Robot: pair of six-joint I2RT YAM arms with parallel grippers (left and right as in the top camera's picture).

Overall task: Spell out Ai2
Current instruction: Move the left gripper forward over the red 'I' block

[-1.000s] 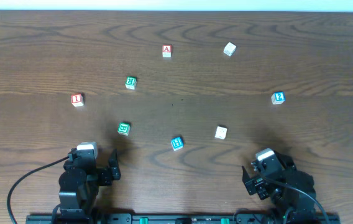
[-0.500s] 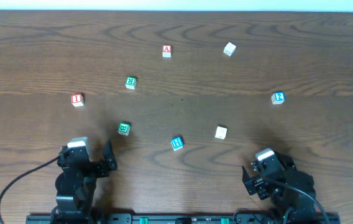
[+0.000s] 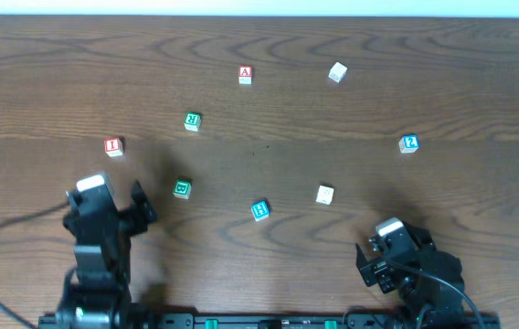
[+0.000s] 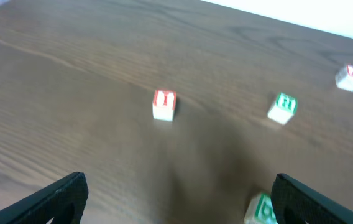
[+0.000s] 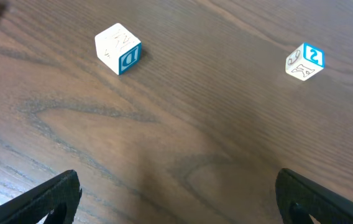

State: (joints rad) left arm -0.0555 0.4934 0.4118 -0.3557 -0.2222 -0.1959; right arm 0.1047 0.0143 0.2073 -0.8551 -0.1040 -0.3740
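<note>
The red "A" cube (image 3: 245, 75) sits far back near the middle, and shows in the left wrist view at the far right (image 4: 350, 78). At the left lies the red "I" cube (image 3: 113, 146) (image 4: 164, 104), straight ahead of my left gripper (image 3: 106, 196) (image 4: 179, 193), which is open, empty and a short way behind it. The blue "2" cube (image 3: 408, 143) (image 5: 305, 61) is at the right, well ahead of my right gripper (image 3: 392, 239) (image 5: 176, 186). That gripper stands open and empty near the front edge.
A green "R" cube (image 3: 192, 121) (image 4: 283, 107) and another green cube (image 3: 182, 189) (image 4: 260, 208) lie right of the left gripper. A blue "H" cube (image 3: 259, 210) and a white cube (image 3: 324, 195) (image 5: 118, 48) sit mid-front; one more white cube (image 3: 336, 72) lies at the back.
My left arm has swung left and forward, toward the red "I" cube, its jaws still open. The right arm and all cubes have stayed put.
</note>
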